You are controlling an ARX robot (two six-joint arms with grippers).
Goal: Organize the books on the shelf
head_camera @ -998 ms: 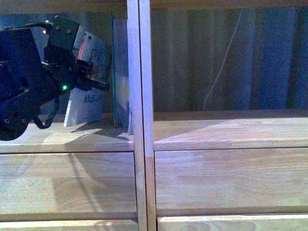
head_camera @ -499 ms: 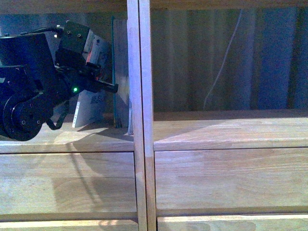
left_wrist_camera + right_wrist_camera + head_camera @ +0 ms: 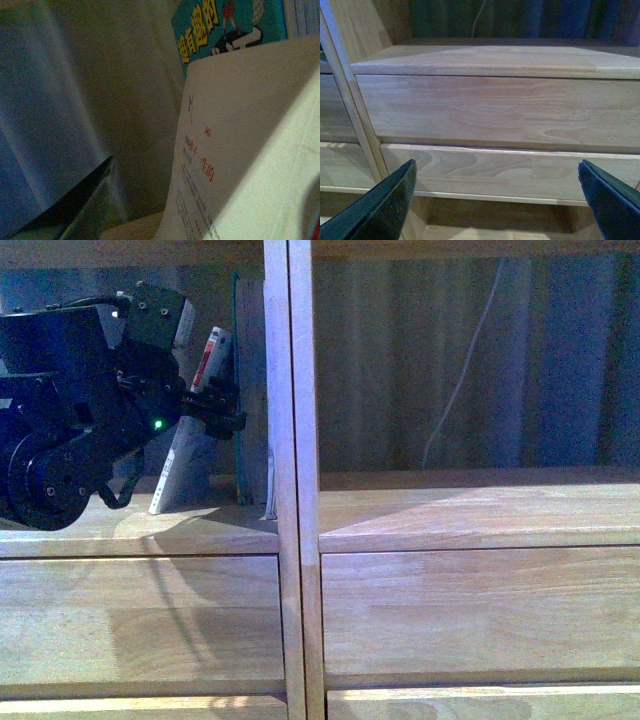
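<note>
Front view shows the black left gripper (image 3: 215,400) open around the upper part of the thin paperback with white spine and red end (image 3: 190,435). This book is tilted, its foot on the board of the light-wood shelf (image 3: 130,530), its top leaning toward the thicker teal-covered book (image 3: 250,390), which stands upright against the middle post. I judge the task nearly done: the left gripper must yet be drawn away from the paperback. The right gripper (image 3: 497,200) is apart, holding nothing, before the drawer fronts.

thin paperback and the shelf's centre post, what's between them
In the front view, the teal book stands upright between the leaning thin paperback and the centre post.
</note>
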